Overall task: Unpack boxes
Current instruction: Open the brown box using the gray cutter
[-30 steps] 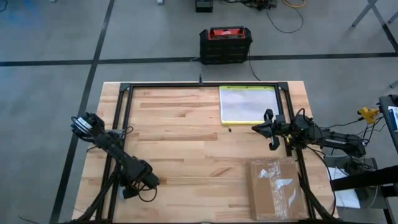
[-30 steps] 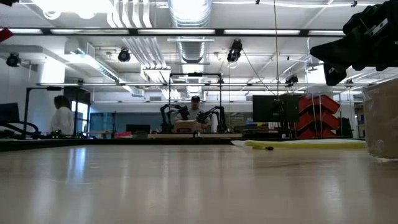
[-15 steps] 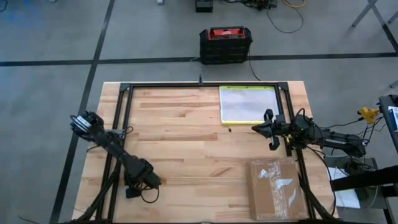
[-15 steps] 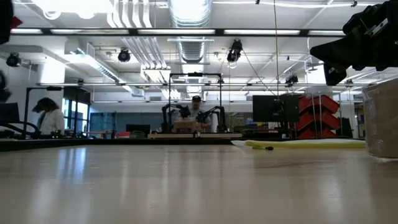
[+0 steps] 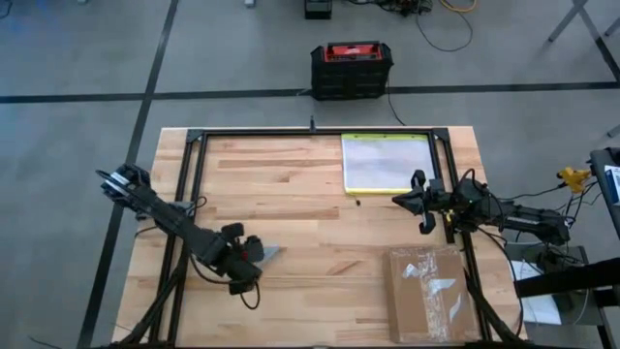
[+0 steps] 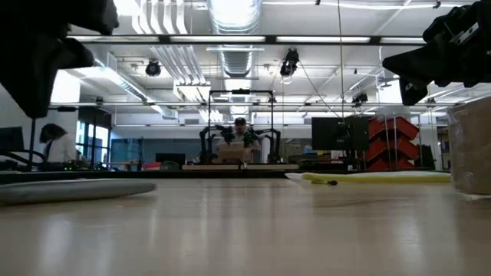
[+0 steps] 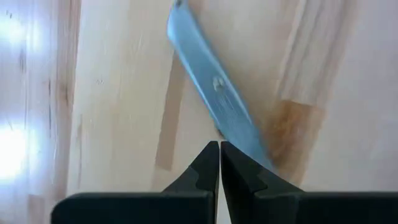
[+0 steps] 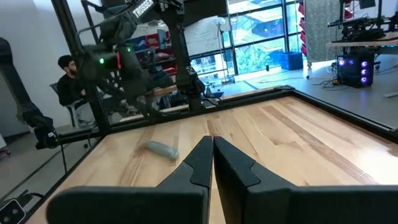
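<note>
The carton (image 5: 428, 292) lies flat at the near right corner of the table (image 5: 291, 208), flaps down and clear tape across its top, so the unpacking proper has not begun; the step in hand looks to me like fetching a tool. The left gripper (image 5: 254, 254) hangs low over the near left part of the table, its fingers (image 7: 208, 163) pressed together with nothing between them, and a slim grey-blue cutter (image 5: 271, 252) lies on the wood just beyond the tips; I take it for a box knife, though no blade shows.

The right gripper (image 5: 418, 204) hovers at the right side, between the clear pouch (image 5: 386, 163) at the far edge and the carton, its fingers (image 8: 202, 163) also closed on nothing; that arm seems to be waiting.

Next, I judge, the left gripper must spread, settle around the cutter's body and pinch it, then carry it across to the carton, which is well apart from it; the tape would then need slitting along the seam.

Hard to make out: from table height only a sliver of the carton shows at the right edge, and the left arm is a dark shape cut off at the top corner; the cutter there is a blurred grey streak (image 6: 73, 188). What the carton holds cannot be seen; nor whether the tape is whole. A black-and-red case (image 5: 351, 70) stands on the floor beyond the table.
</note>
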Available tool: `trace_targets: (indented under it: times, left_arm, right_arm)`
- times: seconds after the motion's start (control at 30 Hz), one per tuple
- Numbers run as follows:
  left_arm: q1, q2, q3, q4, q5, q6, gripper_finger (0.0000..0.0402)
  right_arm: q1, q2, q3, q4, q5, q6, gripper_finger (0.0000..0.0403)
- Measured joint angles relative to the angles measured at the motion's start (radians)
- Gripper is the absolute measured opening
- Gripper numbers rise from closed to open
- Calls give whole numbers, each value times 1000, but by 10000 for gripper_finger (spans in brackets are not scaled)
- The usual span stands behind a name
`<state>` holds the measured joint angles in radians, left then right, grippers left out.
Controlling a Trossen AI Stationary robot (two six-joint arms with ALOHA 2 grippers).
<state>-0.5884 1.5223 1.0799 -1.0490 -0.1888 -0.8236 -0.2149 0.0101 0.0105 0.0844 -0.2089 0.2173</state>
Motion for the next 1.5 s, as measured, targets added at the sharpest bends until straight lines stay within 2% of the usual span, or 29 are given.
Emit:
trace_targets:
  times: [0.13, 0.27, 0.43, 0.5, 0.63, 0.77, 0.83, 0.93, 1.03, 1.17, 1.5]
  left_arm:
    - [22, -7, -51, -3, 59, -75, 0]
    - [28, -9, -107, 99, 60, -71, 0]
    - [37, -13, -121, 208, -76, -46, 0]
    - [45, -13, -126, 220, -98, -30, 0]
    - [58, -11, -163, 276, -154, 9, 0]
    - [74, -12, -196, 417, -167, 69, 0]
    - [81, -12, -207, 485, -167, 101, 0]
    - [87, -13, -213, 542, -172, 163, 0]
    - [88, -18, -213, 537, -236, 178, 0]
    - [90, -24, -214, 536, -274, 187, 0]
    - [87, -56, -224, 525, -274, 176, 0]
  right_arm:
    - [-1, 0, 0, 3, 0, 0, 0]
    - [-2, 0, 4, 8, 0, 0, 0]
    - [-2, 0, 5, 4, 6, -4, 0]
    - [-2, 0, 6, 6, 11, -3, 0]
    - [1, 0, 4, 16, 14, 225, 0]
    - [1, 2, 4, 94, 129, 326, 0]
    - [0, 11, 4, 161, 179, 306, 0]
    - [7, 47, 4, 268, 138, 233, 0]
    - [36, 135, 35, 323, 129, 235, 0]
    - [100, 327, 127, 317, 190, 213, 0]
    - [329, 970, 469, 312, 251, 32, 0]
